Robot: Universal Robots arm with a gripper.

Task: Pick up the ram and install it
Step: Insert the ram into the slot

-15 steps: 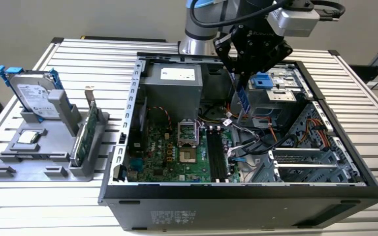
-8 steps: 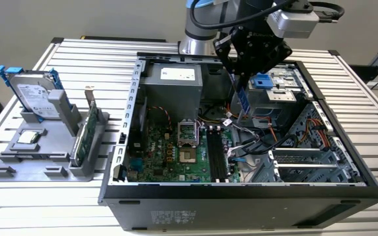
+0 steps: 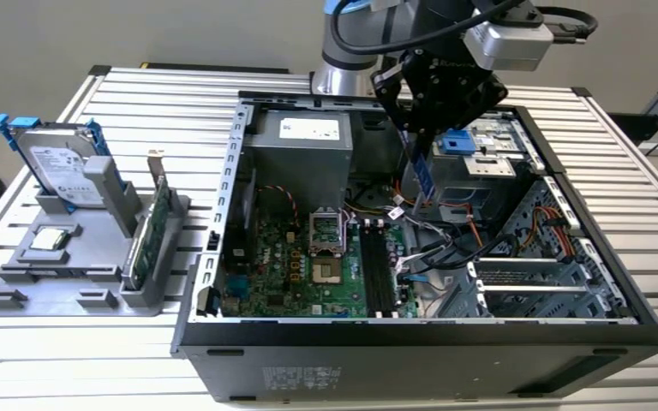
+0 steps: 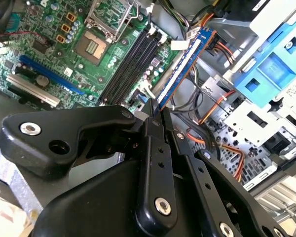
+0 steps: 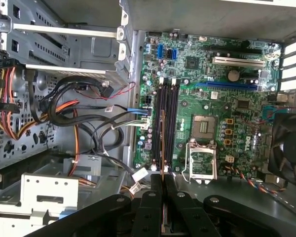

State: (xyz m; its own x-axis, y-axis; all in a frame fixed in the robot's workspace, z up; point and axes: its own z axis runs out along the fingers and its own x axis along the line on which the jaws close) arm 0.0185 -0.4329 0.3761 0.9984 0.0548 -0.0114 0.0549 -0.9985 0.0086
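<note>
Ram (image 4: 185, 64) clamped edge-on between gripper (image 4: 155, 116) fingers, held above open computer case (image 3: 220, 282), over motherboard's black memory slots (image 5: 166, 123).

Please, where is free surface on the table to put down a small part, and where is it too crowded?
The slatted table is bare in front of the grey holder, and along the far edge behind the hard drive. Inside the computer case, crowded: cables, motherboard, and the gripper holding the ram above them.
</note>
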